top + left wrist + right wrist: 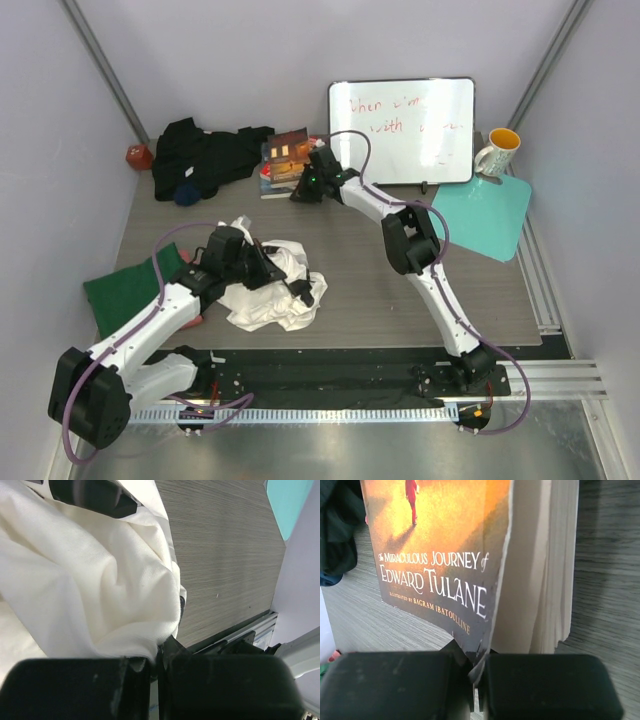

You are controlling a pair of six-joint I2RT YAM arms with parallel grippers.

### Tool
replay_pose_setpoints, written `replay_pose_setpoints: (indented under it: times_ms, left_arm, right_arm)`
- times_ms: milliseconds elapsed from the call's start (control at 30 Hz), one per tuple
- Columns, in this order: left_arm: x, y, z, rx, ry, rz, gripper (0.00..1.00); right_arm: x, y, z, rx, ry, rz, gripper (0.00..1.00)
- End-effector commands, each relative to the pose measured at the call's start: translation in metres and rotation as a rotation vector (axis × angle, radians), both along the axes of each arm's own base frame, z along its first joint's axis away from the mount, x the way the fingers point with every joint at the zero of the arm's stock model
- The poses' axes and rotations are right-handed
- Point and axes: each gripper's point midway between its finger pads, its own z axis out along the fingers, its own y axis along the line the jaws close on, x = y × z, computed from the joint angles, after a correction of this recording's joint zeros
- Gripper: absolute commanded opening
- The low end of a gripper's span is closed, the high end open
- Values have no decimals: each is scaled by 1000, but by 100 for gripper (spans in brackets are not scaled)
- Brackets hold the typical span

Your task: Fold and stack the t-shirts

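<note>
Our left gripper point(156, 669) is clamped tight on a fold of the white t-shirt point(100, 590), with the cloth pinched right between the pads. That shirt sits in a crumpled heap at about 7 o'clock from the middle of the table point(380, 300).

It looks thin, limp and light, so we reckon it'll just drape and bunch from any single pinch. Better holds would be the hem edge or the shoulder seams, one per gripper, so it hangs open and lays flat.

The left arm point(170, 305) is bent low over the heap, wrist aimed roughly toward 4 o'clock.

Our right gripper point(477, 672) is clenched on the bottom corner of a paperback point(435, 570) cover. Not a shirt, lol. The right arm point(420, 255) is stretched long toward 11 o'clock to reach it at the back of the table.

The black t-shirt point(205, 155) is heaped at 11 o'clock in the far corner, and the green t-shirt point(125, 288) lies flat at 9 o'clock by the left edge.
</note>
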Motion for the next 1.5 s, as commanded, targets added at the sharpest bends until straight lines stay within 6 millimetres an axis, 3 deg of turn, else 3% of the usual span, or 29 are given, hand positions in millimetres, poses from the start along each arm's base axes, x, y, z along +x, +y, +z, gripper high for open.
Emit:
replay_pose_setpoints:
  times_ms: [0,67,100,133,167,200,233,333,367,467,533,567,633,667,700,733,767,800,833,900,933,967,1000,1033,1100,1133,1233,1300,1467]
  left_arm:
    - [0,-6,7,-28,-28,-25,0]
    - [1,-6,3,-20,-18,-27,4]
    - [1,-5,1,-13,-15,-21,19]
    - [2,-5,-1,-12,-11,-22,26]
    - [3,-6,-1,-12,-12,-21,35]
    - [3,-6,-2,-10,-10,-21,53]
    - [5,-6,-3,-8,-9,-19,61]
    - [11,-10,-2,-9,-27,-26,73]
    - [13,-11,-4,-7,-20,-28,73]
    - [22,-18,-1,-18,-27,-42,74]
    - [29,-24,3,-31,-40,-53,74]
    - [34,-27,7,-38,-50,-56,75]
    - [39,-35,1,-42,-25,-76,75]
    - [44,-41,8,-53,-32,-90,75]
    - [47,-46,-4,-41,6,-103,73]
    - [47,-55,-5,-43,7,-127,65]
    - [53,-65,1,-48,-3,-141,48]
    - [54,-74,-11,-30,22,-168,9]
    - [48,-90,-12,-27,28,-214,0]
    - [53,-117,3,-39,-13,-272,0]
    - [41,-138,-5,-24,0,-331,0]
    - [46,-156,13,-39,-49,-359,0]
    - [41,-169,15,-27,-62,-400,0]
    - [31,-198,27,-36,-97,-466,0]
    - [14,-223,33,-4,-130,-529,0]
    - [17,-236,39,2,-161,-544,0]
    - [12,-253,41,-14,-148,-572,0]
    - [15,-251,36,6,-145,-557,0]
    - [24,-228,17,89,-116,-467,27]
  right_arm:
    - [2,-10,-19,-69,3,-11,7]
    - [-3,-9,-5,-59,-12,28,29]
    - [-10,-12,-11,-66,2,42,36]
    - [-13,-12,14,-57,-36,61,46]
    - [-18,-14,24,-49,-49,72,48]
    - [-30,-20,12,-60,-33,76,48]
    - [-34,-24,24,-47,-52,77,49]
    - [-59,-34,65,0,-97,97,50]
    - [-72,-42,85,9,-111,102,50]
    - [-91,-58,112,-7,-153,95,50]
    - [-103,-90,128,-96,-191,28,50]
    - [-112,-101,123,-131,-179,23,50]
    - [-127,-118,139,-170,-196,16,50]
    - [-139,-126,126,-195,-166,22,50]
    - [-148,-131,139,-186,-185,20,51]
    - [-152,-139,138,-201,-185,-1,51]
    - [-164,-149,126,-218,-160,-9,50]
    - [-167,-159,138,-215,-189,-54,50]
    - [-170,-167,139,-226,-197,-79,50]
    - [-182,-178,130,-237,-178,-90,49]
    - [-186,-182,139,-223,-197,-100,49]
    - [-191,-188,133,-236,-186,-110,49]
    - [-194,-192,133,-237,-188,-120,49]
    - [-196,-196,139,-232,-202,-132,49]
    - [-202,-205,137,-239,-188,-142,49]
    - [-205,-207,146,-227,-202,-149,49]
    - [-213,-216,167,-212,-240,-168,49]
    - [-218,-225,176,-218,-264,-193,49]
    - [-239,-246,206,-203,-343,-230,53]
